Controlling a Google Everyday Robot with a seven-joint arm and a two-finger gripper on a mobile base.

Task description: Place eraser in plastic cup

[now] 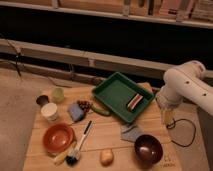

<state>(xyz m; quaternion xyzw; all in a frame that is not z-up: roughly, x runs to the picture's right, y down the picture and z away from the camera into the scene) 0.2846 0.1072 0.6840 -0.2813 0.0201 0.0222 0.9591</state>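
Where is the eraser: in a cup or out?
Out: the eraser lies flat inside the green tray. The gripper hangs beside the tray, apart from the eraser.

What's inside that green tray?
Only the striped eraser shows in the green tray, toward its right end. Whatever is beneath it is covered. The gripper hangs right of the tray.
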